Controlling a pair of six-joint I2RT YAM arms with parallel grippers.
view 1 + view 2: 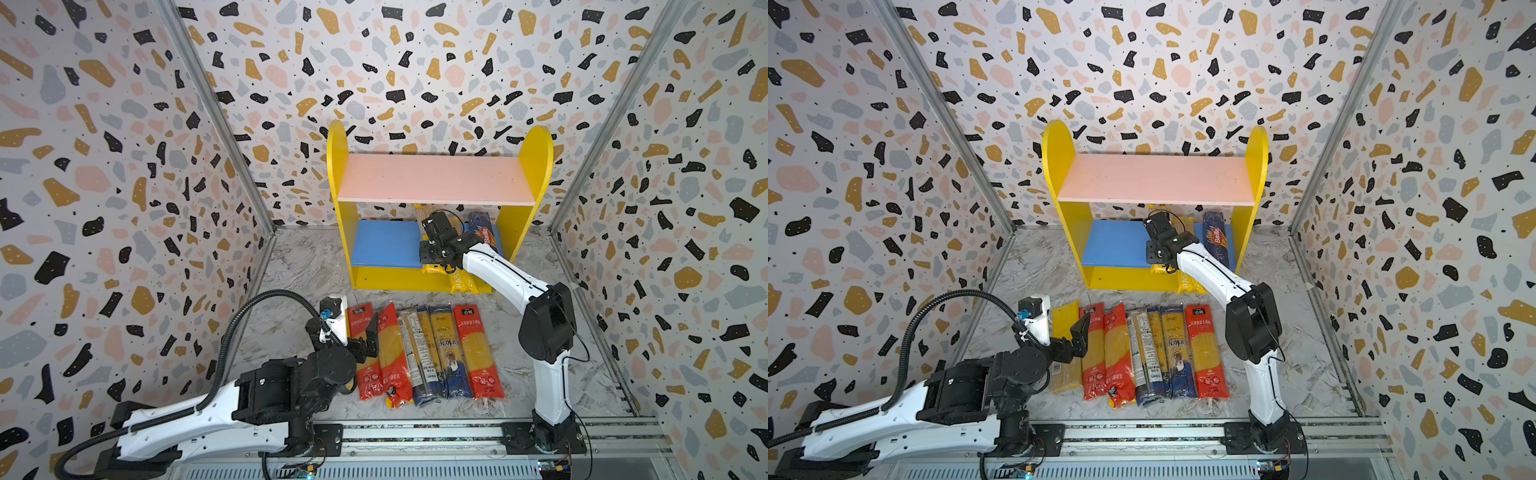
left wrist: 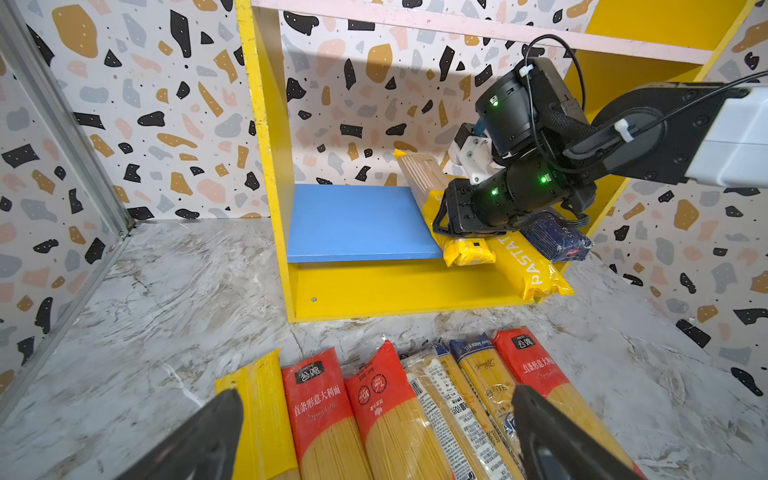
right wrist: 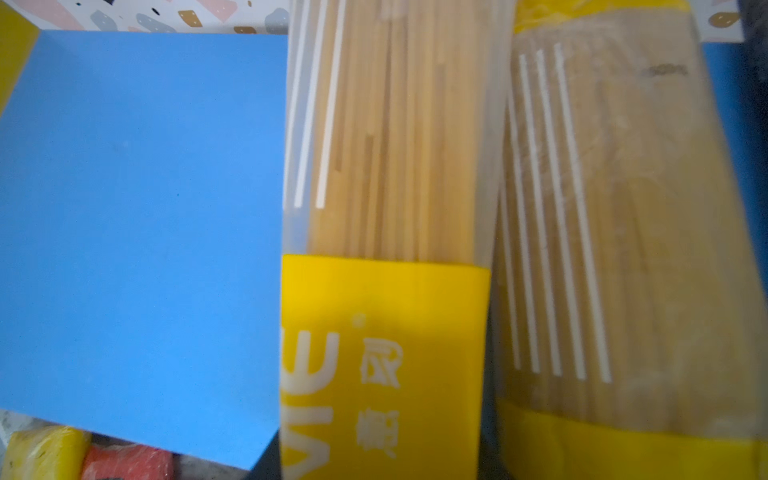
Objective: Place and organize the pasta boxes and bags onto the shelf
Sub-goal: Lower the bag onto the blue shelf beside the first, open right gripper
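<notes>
On blue board [image 2: 357, 224] | R claw [image 2: 446, 226] grips yellow pack [image 2: 467, 254] | long axis frt-back

The shelf [image 1: 337, 166], yellow-sided with a bare pink upper board, carries three packs at the right of its blue lower board [image 1: 382, 243]: a dark blue Barilla pack [image 1: 484, 235], a yellow PASTATIME pack [image 1: 461, 282] overhanging the front, and a tilted yellow pack [image 2: 419, 174]. A row of red, yellow and navy packs [image 1: 428, 353] lies side by side on the floor in front.
</notes>
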